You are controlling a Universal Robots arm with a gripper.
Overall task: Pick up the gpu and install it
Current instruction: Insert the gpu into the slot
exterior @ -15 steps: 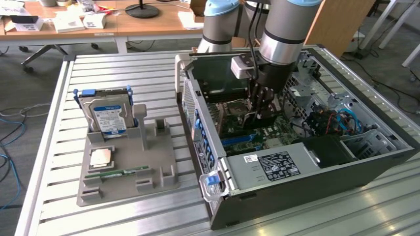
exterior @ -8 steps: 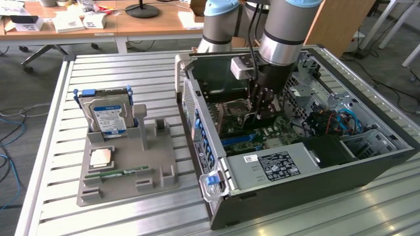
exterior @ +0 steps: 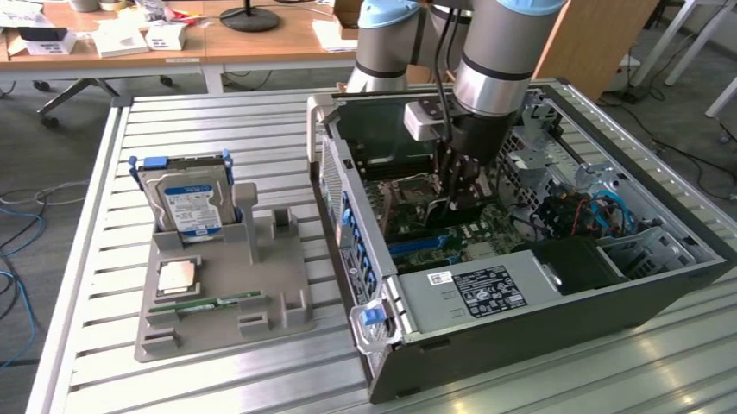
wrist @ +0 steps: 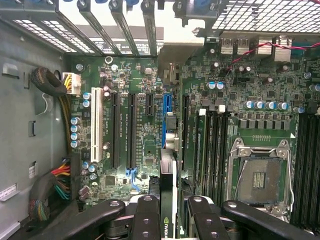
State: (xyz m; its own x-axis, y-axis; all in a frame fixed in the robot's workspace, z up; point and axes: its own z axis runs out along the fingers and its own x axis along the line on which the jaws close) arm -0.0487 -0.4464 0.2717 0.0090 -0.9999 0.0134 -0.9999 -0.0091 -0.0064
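Gpu edge-on in claw — seemingly over blue motherboard slot

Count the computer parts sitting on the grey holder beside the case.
3. A blue-labelled hard drive stands upright at the holder's far end, a square silver processor lies flat before it, and a green RAM stick lies nearest the camera. Nothing looks hidden.

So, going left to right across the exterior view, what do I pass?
Blue-labelled hard drive → blue clip on the case corner → hand gripping the gpu → blue cables.
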